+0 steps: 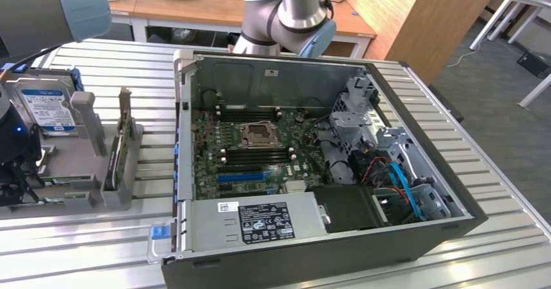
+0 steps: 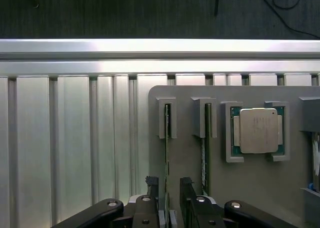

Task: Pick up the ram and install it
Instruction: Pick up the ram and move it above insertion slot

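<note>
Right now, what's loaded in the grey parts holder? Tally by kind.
Circuit boards, standing on edge in slots: 3
CPU: 1
Hard drive: 1
Total: 5

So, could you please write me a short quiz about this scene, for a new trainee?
1. True or false: the computer case has its side closed.
2. The hand has its fingers on either side of: A) a hard drive; B) the ram; C) a cable.
3. Which chip lies in the grey holder beside the upright boards?
Key: 1 false, the motherboard shows inside; 2 B; 3 the CPU.
</note>
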Robot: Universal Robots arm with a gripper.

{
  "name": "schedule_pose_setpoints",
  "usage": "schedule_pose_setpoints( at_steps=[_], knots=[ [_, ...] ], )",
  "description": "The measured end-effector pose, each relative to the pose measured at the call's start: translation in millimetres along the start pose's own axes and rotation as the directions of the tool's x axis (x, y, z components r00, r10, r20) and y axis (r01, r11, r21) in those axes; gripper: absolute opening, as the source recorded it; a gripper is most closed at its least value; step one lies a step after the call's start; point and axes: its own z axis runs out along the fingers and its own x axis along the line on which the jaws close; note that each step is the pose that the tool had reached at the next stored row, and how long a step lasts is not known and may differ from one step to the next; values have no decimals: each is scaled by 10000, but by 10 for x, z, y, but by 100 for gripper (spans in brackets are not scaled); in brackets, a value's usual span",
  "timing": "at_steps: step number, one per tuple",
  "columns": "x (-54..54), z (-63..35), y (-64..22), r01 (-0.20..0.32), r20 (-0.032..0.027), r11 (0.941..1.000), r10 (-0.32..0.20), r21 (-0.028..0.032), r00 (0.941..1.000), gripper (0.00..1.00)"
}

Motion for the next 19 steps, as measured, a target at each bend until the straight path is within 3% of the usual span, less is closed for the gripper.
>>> schedule_pose_setpoints(
  at_steps=[19],
  knots=[
    [4,72,-17,2,2,10000,-2,3,10000,31]
  ],
)
